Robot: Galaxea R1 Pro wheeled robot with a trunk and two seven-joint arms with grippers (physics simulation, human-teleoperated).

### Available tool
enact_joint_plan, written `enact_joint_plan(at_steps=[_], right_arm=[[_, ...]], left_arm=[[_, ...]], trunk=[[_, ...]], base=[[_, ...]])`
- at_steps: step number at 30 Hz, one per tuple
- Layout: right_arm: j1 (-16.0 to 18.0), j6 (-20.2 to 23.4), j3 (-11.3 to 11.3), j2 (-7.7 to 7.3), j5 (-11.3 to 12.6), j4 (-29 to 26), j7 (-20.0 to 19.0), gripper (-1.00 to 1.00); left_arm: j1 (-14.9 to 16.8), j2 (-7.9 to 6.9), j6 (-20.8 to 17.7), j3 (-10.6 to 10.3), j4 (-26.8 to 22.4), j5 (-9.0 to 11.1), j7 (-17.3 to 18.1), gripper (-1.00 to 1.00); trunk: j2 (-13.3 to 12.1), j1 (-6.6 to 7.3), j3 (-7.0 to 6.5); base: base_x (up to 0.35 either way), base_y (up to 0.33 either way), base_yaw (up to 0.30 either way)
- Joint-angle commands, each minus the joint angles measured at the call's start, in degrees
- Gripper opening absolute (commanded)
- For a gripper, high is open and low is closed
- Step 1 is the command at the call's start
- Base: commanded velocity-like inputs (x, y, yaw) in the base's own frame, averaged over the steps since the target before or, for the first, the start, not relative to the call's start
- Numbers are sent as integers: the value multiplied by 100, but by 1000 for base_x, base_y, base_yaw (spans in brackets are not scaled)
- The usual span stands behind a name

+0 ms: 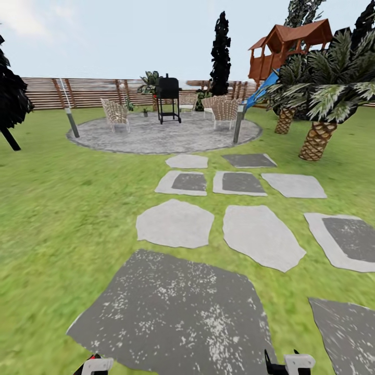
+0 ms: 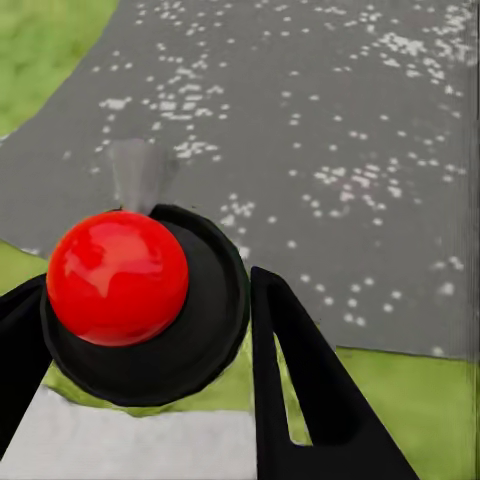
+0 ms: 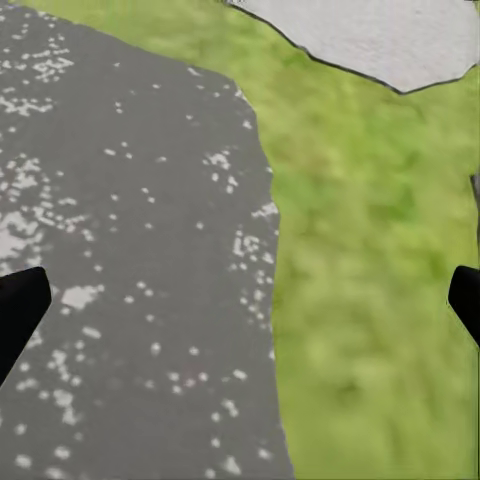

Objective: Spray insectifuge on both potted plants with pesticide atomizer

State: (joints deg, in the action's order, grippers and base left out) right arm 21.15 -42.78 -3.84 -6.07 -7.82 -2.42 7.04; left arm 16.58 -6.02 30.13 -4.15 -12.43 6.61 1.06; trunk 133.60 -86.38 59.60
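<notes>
Stepping stones (image 1: 174, 223) lead across the lawn (image 1: 57, 208) to a far round patio (image 1: 161, 136) with a black grill (image 1: 168, 96), wicker chairs (image 1: 115, 113) and a slatted fence (image 1: 78, 92) behind. Left gripper (image 2: 140, 390) holds the atomizer, seen as a red ball on a black disc (image 2: 118, 278); right gripper (image 3: 240, 300) is spread wide over a dark stone (image 3: 120, 250).

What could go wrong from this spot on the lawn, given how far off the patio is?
The low plants look small and far off from here, so the approach could head the wrong way. The two grey bollard posts at the edge of the round grey paved patio flank the route along the grey irregular stepping stones; the base might clip one. The open right hand holds nothing yet.
</notes>
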Motion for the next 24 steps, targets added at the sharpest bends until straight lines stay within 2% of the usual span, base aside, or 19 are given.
enact_joint_plan(at_steps=[1,24], right_arm=[[3,-12,-38,2,-61,4,25,100],[3,-12,-38,4,-61,5,25,100]], left_arm=[[3,-4,19,-41,4,61,14,-100],[3,-5,11,-37,4,60,14,-100]], trunk=[[2,-2,5],[2,-2,5]], base=[[281,-178,0],[285,-169,0]])
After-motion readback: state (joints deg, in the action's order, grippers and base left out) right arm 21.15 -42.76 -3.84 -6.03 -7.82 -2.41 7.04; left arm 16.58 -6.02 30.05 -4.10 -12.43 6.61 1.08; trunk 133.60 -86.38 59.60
